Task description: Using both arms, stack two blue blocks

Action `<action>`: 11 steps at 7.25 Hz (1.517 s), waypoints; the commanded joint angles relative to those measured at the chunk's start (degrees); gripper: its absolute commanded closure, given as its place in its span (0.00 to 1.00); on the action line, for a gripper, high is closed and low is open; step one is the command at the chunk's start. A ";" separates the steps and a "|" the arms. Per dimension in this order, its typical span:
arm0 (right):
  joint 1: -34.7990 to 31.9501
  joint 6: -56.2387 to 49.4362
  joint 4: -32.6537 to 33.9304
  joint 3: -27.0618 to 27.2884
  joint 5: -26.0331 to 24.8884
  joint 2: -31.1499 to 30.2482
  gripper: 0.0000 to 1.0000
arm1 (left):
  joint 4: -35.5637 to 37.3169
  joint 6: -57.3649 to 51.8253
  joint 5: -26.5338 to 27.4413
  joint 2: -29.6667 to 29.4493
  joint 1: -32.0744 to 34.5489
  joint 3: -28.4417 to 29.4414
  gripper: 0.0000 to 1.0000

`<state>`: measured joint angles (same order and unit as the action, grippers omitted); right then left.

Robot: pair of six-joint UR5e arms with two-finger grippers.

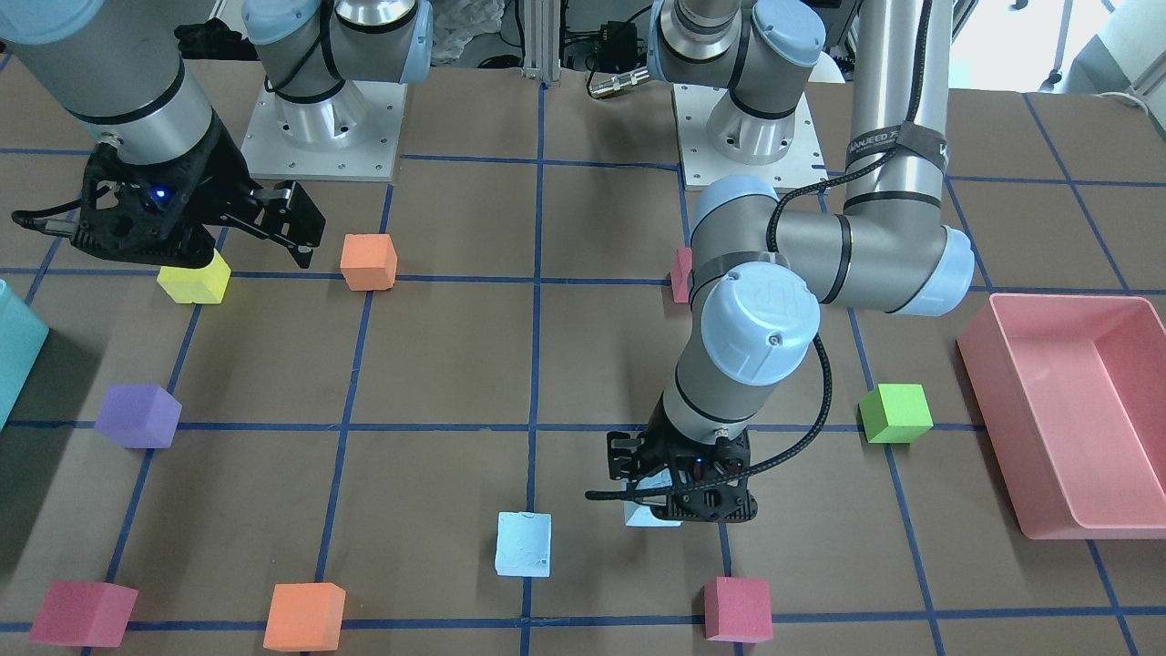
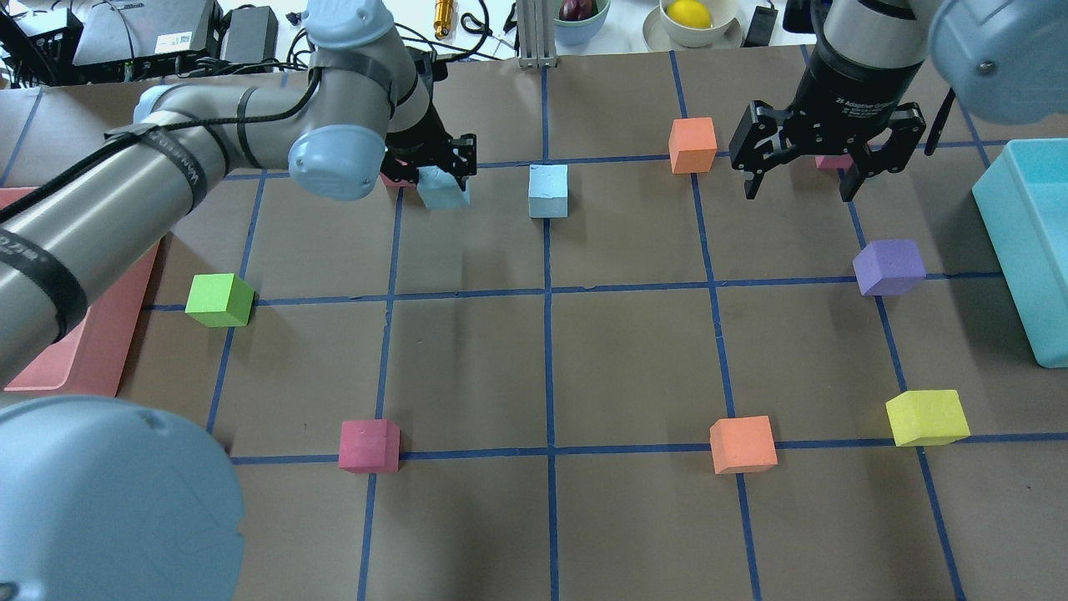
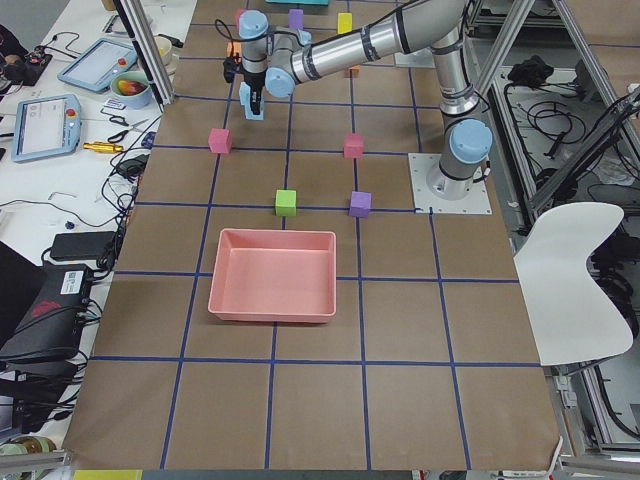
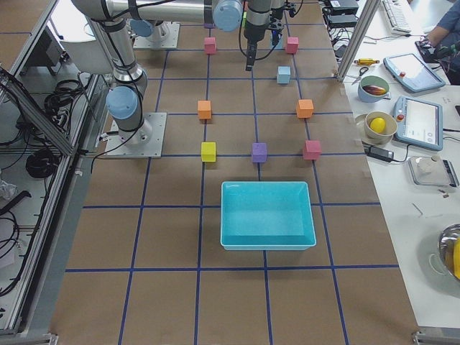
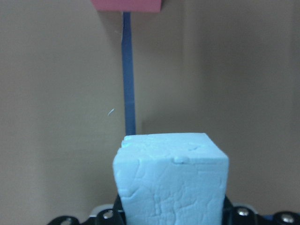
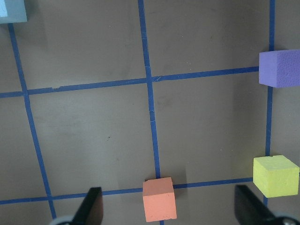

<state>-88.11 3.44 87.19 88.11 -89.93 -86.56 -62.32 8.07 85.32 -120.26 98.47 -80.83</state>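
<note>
My left gripper (image 2: 442, 167) is shut on one pale blue block (image 2: 442, 190) and holds it low over the table at the far left-centre. The left wrist view shows this block (image 5: 171, 183) filling the space between the jaws. In the front view the gripper (image 1: 679, 497) hides most of the block (image 1: 640, 516). The second blue block (image 2: 548, 190) sits on the table just right of it, and also shows in the front view (image 1: 524, 544). My right gripper (image 2: 798, 190) hangs open and empty, high over the far right side.
An orange cube (image 2: 692, 144) and a yellow cube (image 2: 830, 162) lie near my right gripper. Purple (image 2: 889, 267), yellow (image 2: 926, 417), orange (image 2: 743, 444), red (image 2: 369, 445) and green (image 2: 219, 300) cubes are scattered. The teal bin (image 2: 1030, 250) stands right, a pink tray (image 1: 1066, 428) left.
</note>
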 commanded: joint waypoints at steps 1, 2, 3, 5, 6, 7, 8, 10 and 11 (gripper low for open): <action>0.13 -0.18 0.17 0.57 0.02 -1.32 0.00 | -7.27 4.48 0.19 -5.92 4.34 12.94 1.00; 0.13 -0.27 0.26 0.57 0.11 -1.41 0.00 | -7.38 5.63 3.76 -8.47 6.71 15.76 1.00; -0.22 -0.36 0.00 0.57 0.11 -1.41 0.00 | -7.46 5.73 4.93 -10.41 8.13 17.45 1.00; 0.04 -0.45 -0.18 0.57 0.63 -1.68 0.00 | -7.46 7.48 4.50 -12.53 9.28 18.69 1.00; -0.13 -0.45 -0.18 0.57 0.55 -1.59 0.00 | -6.77 7.57 4.50 -13.93 9.72 18.95 1.00; -0.22 -0.45 0.08 0.57 0.55 -1.59 0.00 | -6.67 7.57 4.50 -14.21 9.81 18.96 1.00; -0.22 -0.36 0.17 0.57 0.81 -1.68 0.00 | -6.67 7.66 4.42 -14.38 9.90 18.96 1.00; 0.04 -0.36 0.00 0.48 0.72 -1.68 0.00 | -7.11 8.54 4.68 -14.65 10.86 18.61 0.75; -0.05 -0.28 0.09 0.57 0.81 -1.68 0.00 | -6.59 8.54 4.68 -14.74 10.95 18.43 0.29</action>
<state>-88.17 3.10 87.25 88.63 -89.17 -88.24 -69.18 16.49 89.92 -134.87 109.16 -62.18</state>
